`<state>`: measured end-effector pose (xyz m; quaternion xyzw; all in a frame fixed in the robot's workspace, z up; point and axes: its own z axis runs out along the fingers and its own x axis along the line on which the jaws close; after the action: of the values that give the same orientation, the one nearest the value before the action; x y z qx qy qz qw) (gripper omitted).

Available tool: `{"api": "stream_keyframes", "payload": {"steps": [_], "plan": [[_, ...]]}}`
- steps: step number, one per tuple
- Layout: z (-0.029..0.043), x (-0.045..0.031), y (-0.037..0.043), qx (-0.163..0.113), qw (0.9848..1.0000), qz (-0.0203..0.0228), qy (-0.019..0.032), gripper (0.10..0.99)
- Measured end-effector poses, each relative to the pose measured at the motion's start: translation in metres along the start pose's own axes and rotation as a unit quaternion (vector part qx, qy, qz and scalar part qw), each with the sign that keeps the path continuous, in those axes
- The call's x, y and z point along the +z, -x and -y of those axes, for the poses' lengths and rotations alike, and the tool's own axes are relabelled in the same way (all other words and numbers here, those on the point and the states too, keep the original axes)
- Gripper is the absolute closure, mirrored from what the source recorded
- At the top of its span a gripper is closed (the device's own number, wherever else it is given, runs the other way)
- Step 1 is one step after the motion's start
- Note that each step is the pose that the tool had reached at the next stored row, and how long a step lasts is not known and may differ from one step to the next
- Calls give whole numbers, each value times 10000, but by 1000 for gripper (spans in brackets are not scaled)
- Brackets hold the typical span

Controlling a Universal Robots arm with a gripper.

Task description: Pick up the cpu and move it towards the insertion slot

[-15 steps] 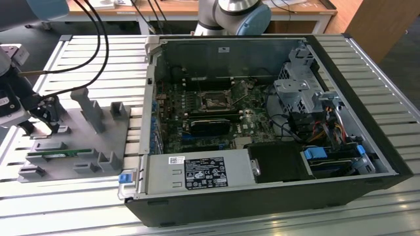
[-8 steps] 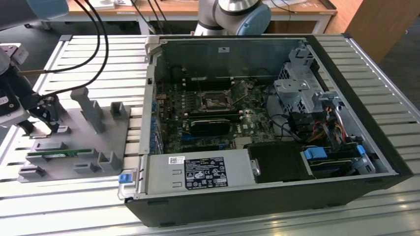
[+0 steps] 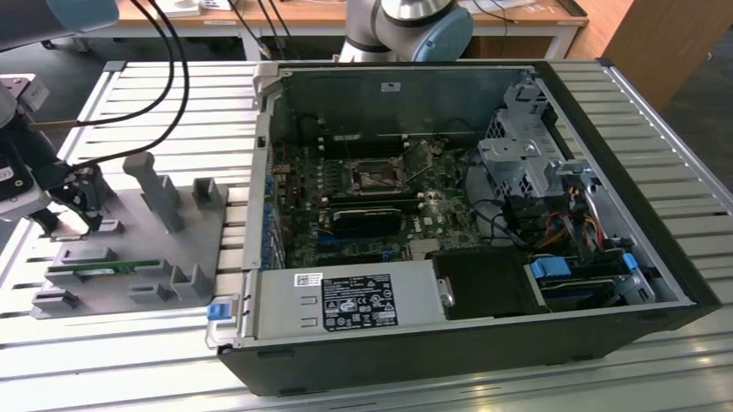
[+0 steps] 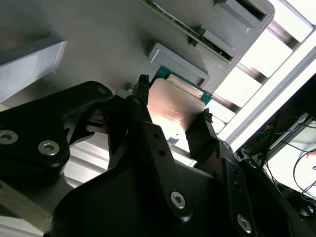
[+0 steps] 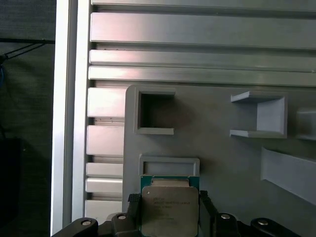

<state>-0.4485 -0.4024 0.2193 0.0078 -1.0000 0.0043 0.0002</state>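
The cpu [image 5: 169,210], a flat square chip with a shiny metal top and green rim, sits between the black fingertips [image 5: 132,199] of my gripper [image 5: 169,201], just off a small grey holder [image 5: 169,165]. In the second wrist view the cpu [image 4: 173,106] is pinched at two opposite edges by the gripper [image 4: 174,100]. In the exterior view the gripper [image 3: 82,206] hangs over the grey fixture plate [image 3: 218,225] at the exterior view's left. The insertion slot [image 3: 375,178], a dark square in a silver bracket, lies on the motherboard inside the open computer case, far to the exterior view's right of the gripper.
The fixture plate carries upright grey posts [image 3: 154,189], pockets and a green memory stick [image 3: 103,269]. The case wall [image 3: 266,172] stands between plate and motherboard. A black block [image 3: 366,221] lies beside the slot, and drive cages and cables [image 3: 538,189] crowd the case's right.
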Motion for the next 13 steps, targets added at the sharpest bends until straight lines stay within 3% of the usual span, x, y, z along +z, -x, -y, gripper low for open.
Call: {"api": "stream_keyframes", "payload": {"steps": [13], "plan": [[0, -48, 0, 0, 10000, 0, 0, 541]]}}
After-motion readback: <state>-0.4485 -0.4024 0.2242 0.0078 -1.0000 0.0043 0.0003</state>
